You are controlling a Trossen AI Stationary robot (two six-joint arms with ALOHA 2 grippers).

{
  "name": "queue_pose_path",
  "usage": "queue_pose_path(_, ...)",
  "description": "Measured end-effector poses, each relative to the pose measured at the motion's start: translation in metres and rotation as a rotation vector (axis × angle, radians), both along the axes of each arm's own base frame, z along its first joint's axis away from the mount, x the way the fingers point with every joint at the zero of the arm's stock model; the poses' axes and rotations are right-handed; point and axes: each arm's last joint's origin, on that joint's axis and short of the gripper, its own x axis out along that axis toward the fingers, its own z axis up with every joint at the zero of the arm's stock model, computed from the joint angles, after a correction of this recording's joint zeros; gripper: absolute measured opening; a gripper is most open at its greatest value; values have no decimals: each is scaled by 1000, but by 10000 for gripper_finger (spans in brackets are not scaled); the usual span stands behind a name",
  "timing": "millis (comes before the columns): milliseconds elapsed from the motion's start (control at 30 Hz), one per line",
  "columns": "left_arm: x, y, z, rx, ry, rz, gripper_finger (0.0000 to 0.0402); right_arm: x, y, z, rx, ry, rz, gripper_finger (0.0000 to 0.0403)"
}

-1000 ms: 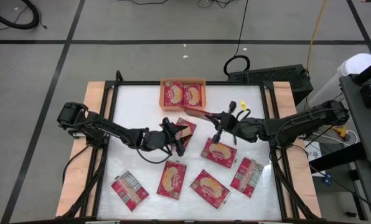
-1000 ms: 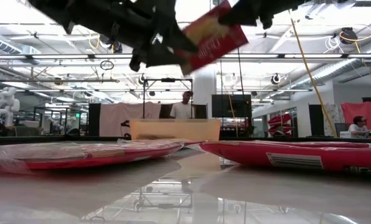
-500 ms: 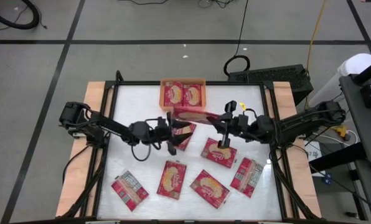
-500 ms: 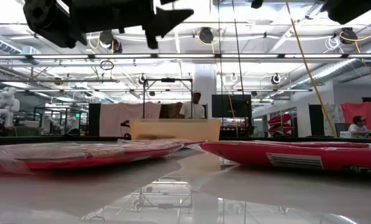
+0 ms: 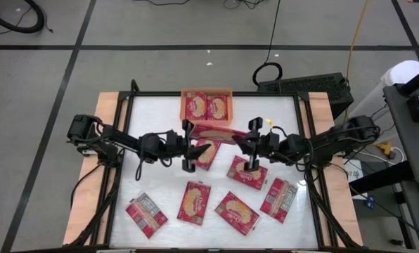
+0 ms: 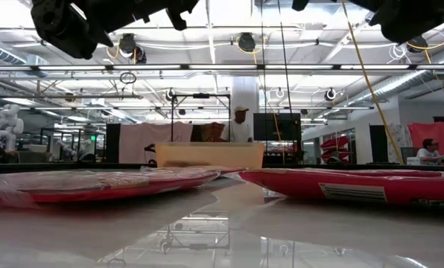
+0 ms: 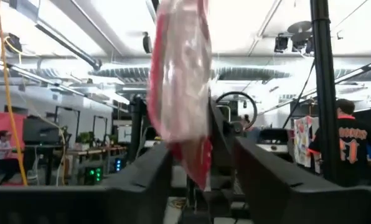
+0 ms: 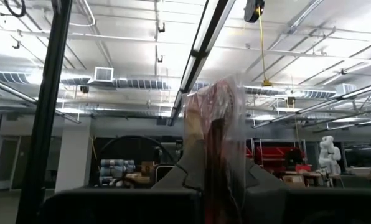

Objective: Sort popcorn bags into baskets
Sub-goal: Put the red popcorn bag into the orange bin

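One red popcorn bag (image 5: 215,131) hangs in the air between my two grippers, above the table's middle. My right gripper (image 5: 252,143) is shut on its right end. My left gripper (image 5: 188,146) is open at the bag's left end; in the left wrist view the bag (image 7: 180,87) shows edge-on between the spread fingers, and I see no touch. The orange basket (image 5: 183,107) sits at the far edge with two bags (image 5: 207,107) lying flat inside. Several more bags lie flat on the table, one (image 5: 207,153) right under the held bag. My right gripper pinches the popcorn bag between its two fingers at the bag's right end (image 8: 215,163), coming level from the table's right. The bag (image 8: 215,118) is lifted clear and stretches away from the fingers toward my left gripper, edge-on in the wrist view.
Loose bags lie on the near half of the table (image 5: 248,173) (image 5: 194,202) (image 5: 236,212) (image 5: 146,214) (image 5: 280,199). In the low view two of them (image 6: 103,182) (image 6: 349,184) flank a bare strip leading to the basket (image 6: 211,155). People stand in the room beyond.
My right gripper has raised the bag out of the low view and turned it from slanting to lying left to right, level, between the arms. My left gripper has risen and drawn slightly toward the table's left.
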Motion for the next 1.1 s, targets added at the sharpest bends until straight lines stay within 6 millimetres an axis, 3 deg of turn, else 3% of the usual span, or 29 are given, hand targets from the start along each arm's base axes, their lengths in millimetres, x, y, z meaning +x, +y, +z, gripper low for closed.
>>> queue_pose_path(133,0,2,1,11,-6,-8,50,1,-1,-2,0,7,-4,9)
queue_pose_path(200,-1,4,1,21,-7,-27,18,1,-2,-1,23,16,-18,14)
queue_pose_path(400,-26,22,3,-24,103,-14,23,-5,2,-2,105,240,-129,78)
queue_pose_path(667,-75,47,-3,-192,492,44,15,-13,-2,9,261,628,-245,192)
queue_pose_path(767,-86,49,-6,-245,605,48,27,-6,-9,21,263,751,-266,219)
queue_pose_path(867,-92,46,-6,-259,649,-9,29,10,-19,30,245,820,-178,231)
queue_pose_path(1100,-91,39,-14,-265,729,-96,12,52,-39,19,211,956,20,223)
